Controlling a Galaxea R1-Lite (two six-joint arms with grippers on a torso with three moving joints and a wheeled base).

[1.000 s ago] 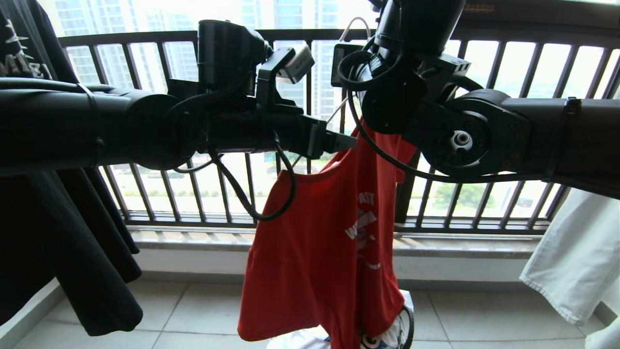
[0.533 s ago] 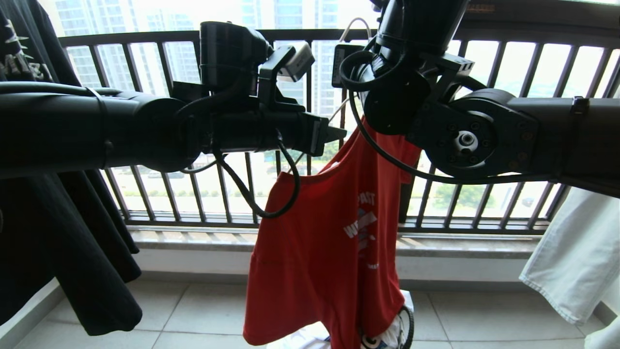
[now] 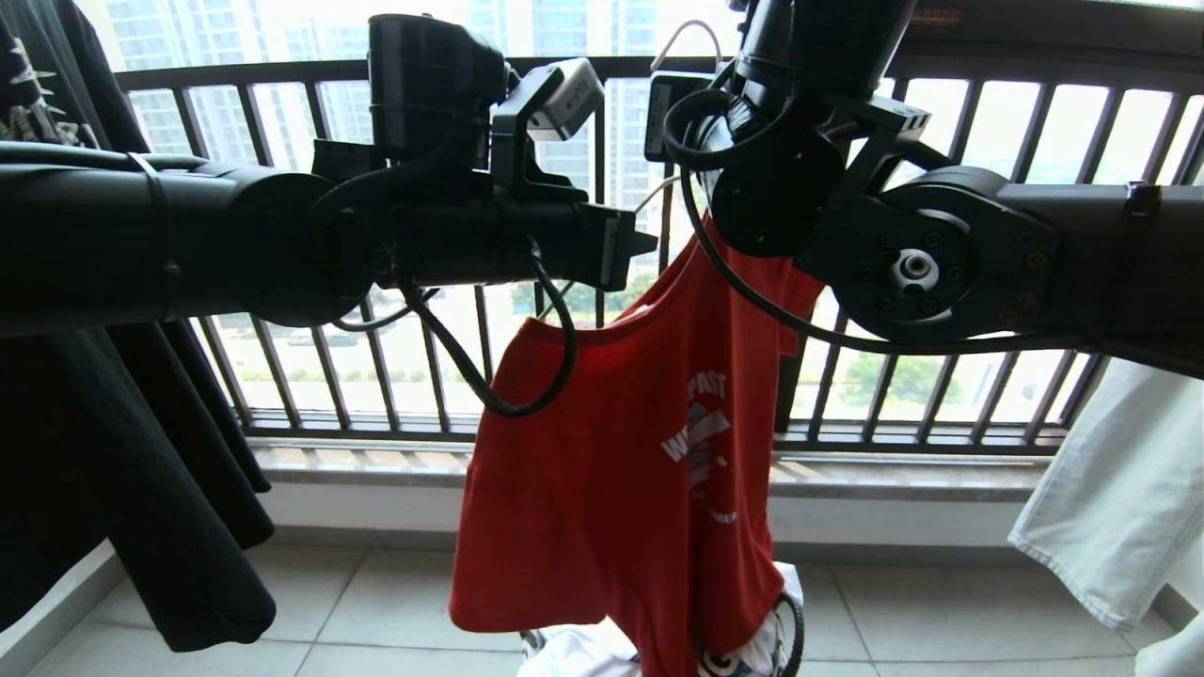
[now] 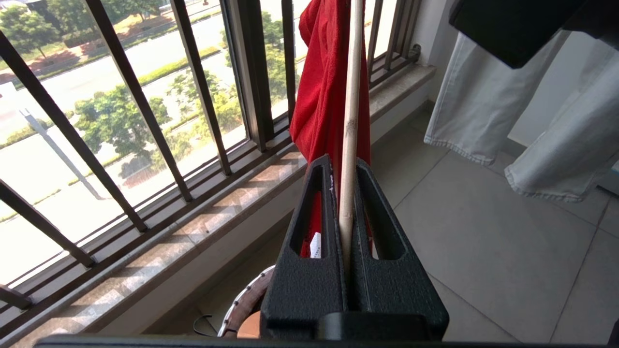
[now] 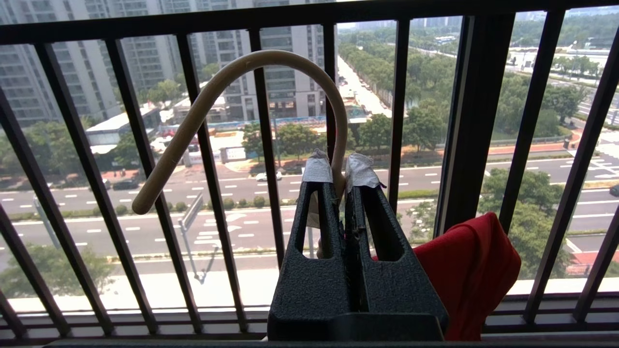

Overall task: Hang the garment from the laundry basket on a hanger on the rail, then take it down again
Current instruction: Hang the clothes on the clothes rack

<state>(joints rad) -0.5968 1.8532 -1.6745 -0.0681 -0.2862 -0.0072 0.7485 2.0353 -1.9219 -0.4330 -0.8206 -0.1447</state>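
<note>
The red garment (image 3: 611, 451) hangs on the pale hanger between my two arms, in front of the black window railing. My left gripper (image 4: 344, 162) is shut on the hanger's sloping arm (image 4: 350, 106), with the red cloth (image 4: 316, 92) draped just beyond it. In the head view this left gripper (image 3: 644, 246) sits at the shirt's raised shoulder. My right gripper (image 5: 340, 169) is shut on the hanger's neck, right below its curved hook (image 5: 232, 77), which hangs free. The hook (image 3: 691, 33) also peeks out above my right wrist. The laundry basket (image 3: 785, 635) stands on the floor under the shirt. The rail is out of view.
A black T-shirt (image 3: 141, 489) hangs at the left and pale denim trousers (image 3: 1110, 508) at the right. The black barred railing (image 3: 310, 273) and stone sill (image 3: 894, 475) close off the far side. The basket's rim (image 4: 246, 302) shows below my left gripper.
My left gripper has closed on the hanger's arm. My left arm has risen a little, and the garment's lower part has swung slightly to the left.
</note>
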